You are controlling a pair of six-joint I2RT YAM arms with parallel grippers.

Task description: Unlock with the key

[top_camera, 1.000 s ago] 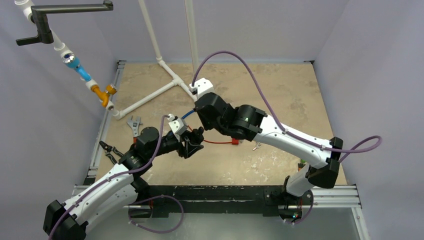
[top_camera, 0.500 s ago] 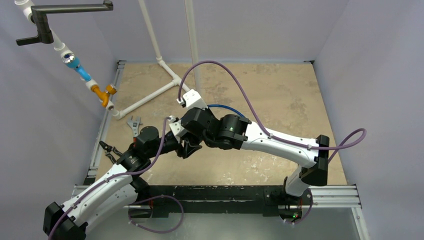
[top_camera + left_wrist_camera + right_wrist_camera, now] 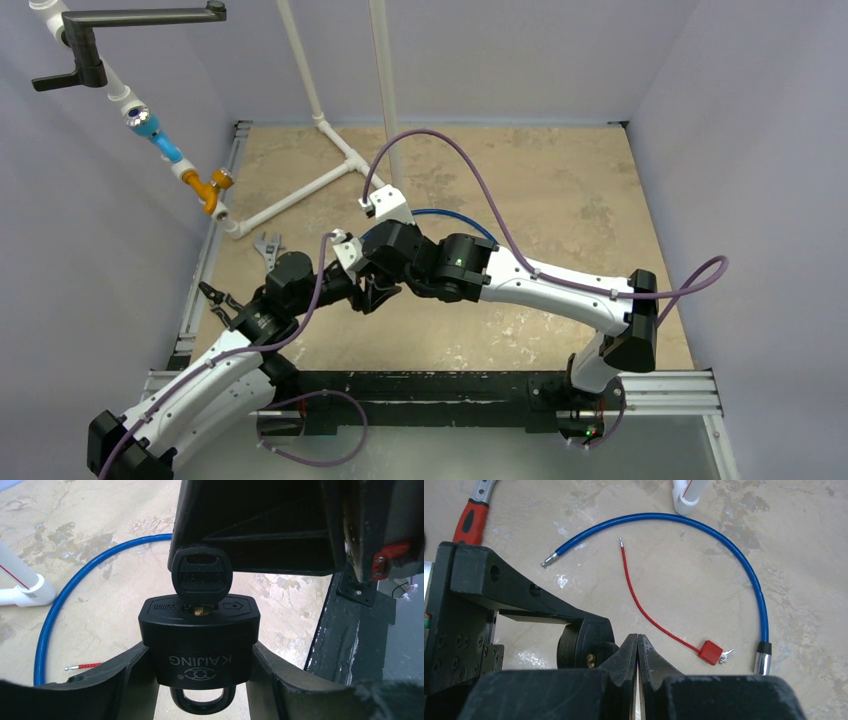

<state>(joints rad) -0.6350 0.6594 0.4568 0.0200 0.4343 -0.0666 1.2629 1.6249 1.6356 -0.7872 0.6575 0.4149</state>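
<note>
My left gripper (image 3: 200,682) is shut on a black padlock (image 3: 199,647) marked KAIJING, one finger on each side of the body, shackle towards the camera. A black-headed key (image 3: 199,577) stands in the keyhole. In the top view the left gripper (image 3: 366,296) meets my right gripper (image 3: 384,284) at mid-table. In the right wrist view the right gripper (image 3: 638,642) is shut, fingertips pressed together with nothing between them. The key head (image 3: 594,634) and padlock lie just left of the tips.
A blue cable (image 3: 724,545) curves over the table, with a red cable lock (image 3: 710,652) and small keys inside the curve. A red-handled tool (image 3: 471,517) lies at the left. A white pipe frame (image 3: 300,195), a wrench (image 3: 268,250) and pliers (image 3: 215,298) are nearby.
My right arm has swung left and down until its shut gripper is beside the key in the padlock. The left arm has shifted slightly, still holding the padlock.
</note>
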